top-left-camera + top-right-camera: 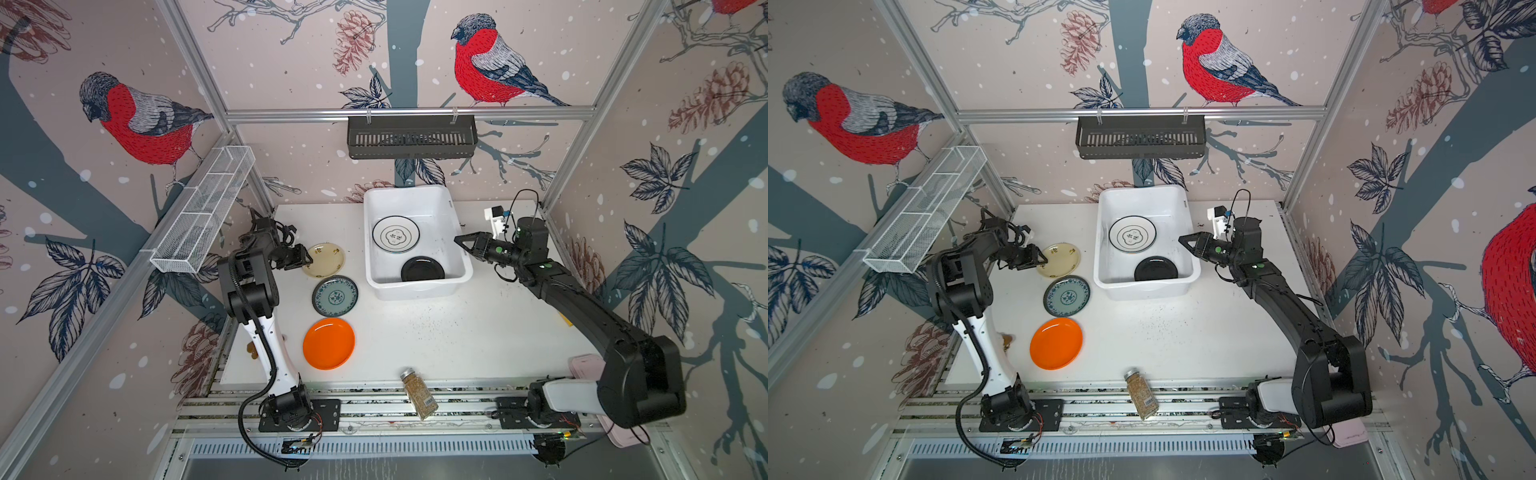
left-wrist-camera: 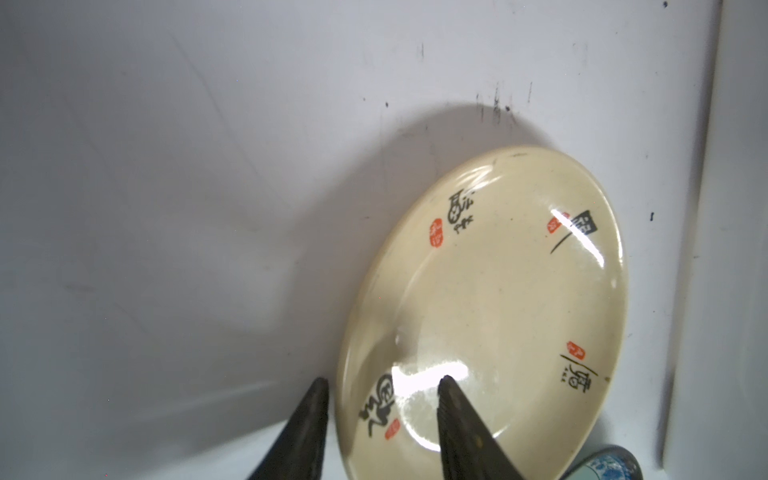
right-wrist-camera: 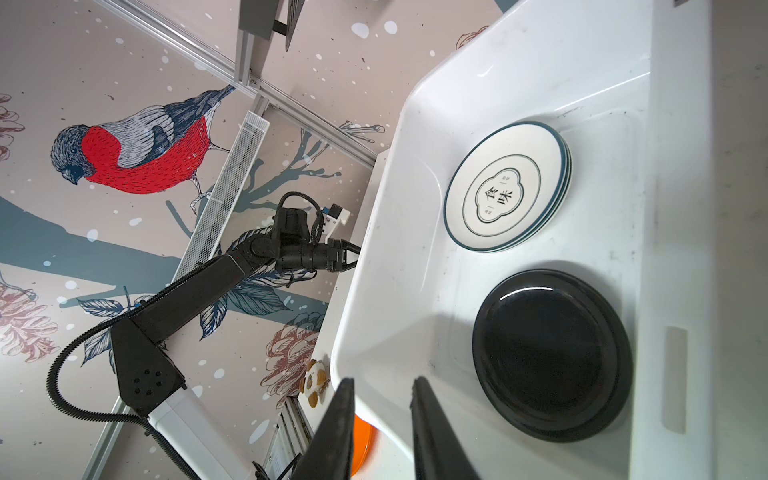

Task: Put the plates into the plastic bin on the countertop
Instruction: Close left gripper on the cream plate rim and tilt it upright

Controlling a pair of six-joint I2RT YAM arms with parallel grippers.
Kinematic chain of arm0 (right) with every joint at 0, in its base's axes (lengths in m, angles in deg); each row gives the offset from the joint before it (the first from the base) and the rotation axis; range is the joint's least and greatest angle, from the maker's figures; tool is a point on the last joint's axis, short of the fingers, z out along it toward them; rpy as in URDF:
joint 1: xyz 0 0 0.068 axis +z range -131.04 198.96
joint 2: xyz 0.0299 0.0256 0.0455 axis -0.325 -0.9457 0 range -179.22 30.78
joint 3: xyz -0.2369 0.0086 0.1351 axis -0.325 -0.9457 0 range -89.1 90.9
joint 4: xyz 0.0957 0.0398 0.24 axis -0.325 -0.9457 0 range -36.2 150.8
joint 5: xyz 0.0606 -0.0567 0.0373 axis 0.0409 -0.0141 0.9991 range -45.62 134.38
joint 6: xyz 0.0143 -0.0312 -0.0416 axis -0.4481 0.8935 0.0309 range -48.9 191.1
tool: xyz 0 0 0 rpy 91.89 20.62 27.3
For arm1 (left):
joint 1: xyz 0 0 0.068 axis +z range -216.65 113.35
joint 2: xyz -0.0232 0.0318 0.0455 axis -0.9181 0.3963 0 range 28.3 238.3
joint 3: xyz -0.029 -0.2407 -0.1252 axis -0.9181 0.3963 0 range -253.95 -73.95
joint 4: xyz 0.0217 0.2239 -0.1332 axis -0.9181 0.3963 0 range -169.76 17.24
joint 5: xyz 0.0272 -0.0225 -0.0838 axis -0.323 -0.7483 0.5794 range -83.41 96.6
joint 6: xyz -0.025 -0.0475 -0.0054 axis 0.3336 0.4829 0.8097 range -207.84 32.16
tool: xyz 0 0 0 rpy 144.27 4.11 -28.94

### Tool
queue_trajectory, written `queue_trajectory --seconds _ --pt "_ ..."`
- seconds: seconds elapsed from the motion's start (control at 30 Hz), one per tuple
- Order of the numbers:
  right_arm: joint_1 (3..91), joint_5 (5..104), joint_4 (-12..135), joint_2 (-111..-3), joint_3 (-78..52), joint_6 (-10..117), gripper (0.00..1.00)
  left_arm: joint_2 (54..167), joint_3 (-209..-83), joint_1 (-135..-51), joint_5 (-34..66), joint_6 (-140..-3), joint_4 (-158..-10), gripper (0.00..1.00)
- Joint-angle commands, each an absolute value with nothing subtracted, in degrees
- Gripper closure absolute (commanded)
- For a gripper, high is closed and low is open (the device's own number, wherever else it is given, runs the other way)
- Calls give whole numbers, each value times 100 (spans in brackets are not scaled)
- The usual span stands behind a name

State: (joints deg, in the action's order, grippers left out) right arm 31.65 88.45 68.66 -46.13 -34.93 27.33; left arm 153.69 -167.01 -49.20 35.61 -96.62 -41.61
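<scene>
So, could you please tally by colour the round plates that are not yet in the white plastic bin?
Cream round plate with black lettering: 1
Teal-patterned round plate: 1
Plain orange round plate: 1
Total: 3

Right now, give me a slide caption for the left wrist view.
Left hand straddles the rim of the cream plate on the white countertop.

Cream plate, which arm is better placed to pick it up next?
Left. The left pincer straddles the cream plate at its rim, one finger over the plate, one outside. The right pincer is at the bin's right wall, across the bin from it.
</scene>
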Motion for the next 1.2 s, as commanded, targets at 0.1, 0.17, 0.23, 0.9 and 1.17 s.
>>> queue_trajectory --seconds 0.1,0.17,0.23,0.9,1.17 --pt "3180 8845 7108 -4578 -3487 2650 74 15495 -16748 -4897 3796 -9460 -4249 62" --pt "3179 8843 7108 -4583 -3478 2645 74 15526 -16765 -4895 3829 -9394 -4290 64" --pt "3179 8845 7124 -4605 -3478 2637 74 15549 -16786 -4898 3875 -9324 -4326 66" --pt "3193 8867 7257 -4740 -3496 2584 74 15689 -16713 -4898 4084 -9014 -4607 78" --pt "3188 8876 7293 -4775 -3487 2567 74 15676 -16672 -4925 4158 -8916 -4720 83"
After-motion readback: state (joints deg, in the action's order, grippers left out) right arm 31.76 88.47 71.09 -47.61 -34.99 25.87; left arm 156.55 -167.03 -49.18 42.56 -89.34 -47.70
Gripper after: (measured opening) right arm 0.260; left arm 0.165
